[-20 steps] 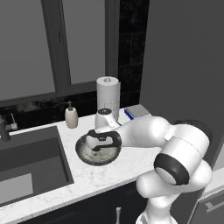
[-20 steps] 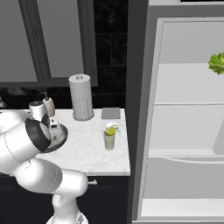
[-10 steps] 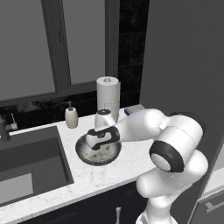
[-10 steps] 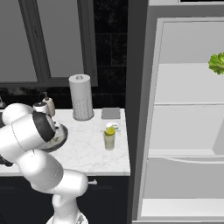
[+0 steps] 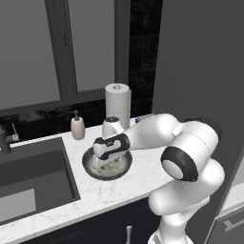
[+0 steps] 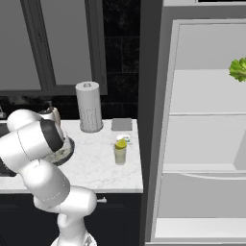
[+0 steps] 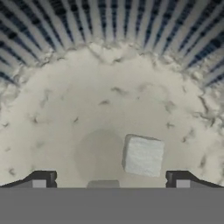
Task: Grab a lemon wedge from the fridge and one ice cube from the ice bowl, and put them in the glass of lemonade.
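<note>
The ice bowl (image 5: 120,166) stands on the white counter, dark and speckled outside, whitish inside (image 7: 87,109). My gripper (image 5: 101,163) reaches down into it, open. In the hand view one pale ice cube (image 7: 143,155) lies on the bowl's floor between the two fingertips (image 7: 41,179), nearer the right one and touching neither. My gripper (image 7: 109,181) holds nothing. The glass of lemonade (image 6: 120,153) stands near the counter's right end, with the yellow-green lemon wedge (image 6: 120,143) at its top. The fridge (image 6: 169,120) stands open to the right.
A paper towel roll (image 5: 117,102) stands just behind the bowl, a beige soap dispenser (image 5: 77,127) to its left. The dark sink (image 5: 28,176) lies further left. A grey square pad (image 6: 121,125) lies behind the glass. A leafy green vegetable (image 6: 238,69) sits on a fridge shelf.
The hand has only shifted and turned a little at the bowl. Its fingers have stayed open. The glass and bowl have not moved.
</note>
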Controlling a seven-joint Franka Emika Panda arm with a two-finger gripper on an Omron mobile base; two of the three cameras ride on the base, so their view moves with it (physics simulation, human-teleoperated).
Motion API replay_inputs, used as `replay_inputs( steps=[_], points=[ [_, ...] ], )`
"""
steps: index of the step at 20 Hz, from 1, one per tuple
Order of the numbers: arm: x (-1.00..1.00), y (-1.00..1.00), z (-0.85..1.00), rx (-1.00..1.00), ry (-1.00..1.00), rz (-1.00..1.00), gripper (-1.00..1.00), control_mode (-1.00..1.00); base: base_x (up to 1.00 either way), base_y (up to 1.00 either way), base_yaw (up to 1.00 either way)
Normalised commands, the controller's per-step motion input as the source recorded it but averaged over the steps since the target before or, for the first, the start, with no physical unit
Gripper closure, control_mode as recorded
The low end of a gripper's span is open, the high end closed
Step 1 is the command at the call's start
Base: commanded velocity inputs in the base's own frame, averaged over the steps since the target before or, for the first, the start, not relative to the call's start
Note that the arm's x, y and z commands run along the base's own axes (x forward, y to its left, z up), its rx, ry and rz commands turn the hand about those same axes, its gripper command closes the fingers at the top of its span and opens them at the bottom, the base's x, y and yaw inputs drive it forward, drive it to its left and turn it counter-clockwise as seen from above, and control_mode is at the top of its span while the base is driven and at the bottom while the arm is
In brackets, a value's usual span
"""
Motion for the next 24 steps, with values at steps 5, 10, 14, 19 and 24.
replay_inputs(
  steps=[5, 10, 14, 19, 24],
  points=[
    [0.00, 0.00, -0.15, 0.00, 0.00, -0.02, -1.00, -1.00, 0.00, 0.00, 0.00],
    [0.00, 0.00, -0.17, 0.00, 0.00, -0.02, -1.00, -1.00, 0.00, 0.00, 0.00],
    [-0.01, 0.00, 0.00, 0.00, 0.00, -0.03, -1.00, -1.00, 0.00, 0.00, 0.00],
    [0.00, 0.00, 0.00, 0.00, 0.00, -0.03, -1.00, -1.00, 0.00, 0.00, 0.00],
    [0.00, 0.00, -0.05, 0.00, 0.00, 0.00, -1.00, -1.00, 0.00, 0.00, 0.00]
  ],
)
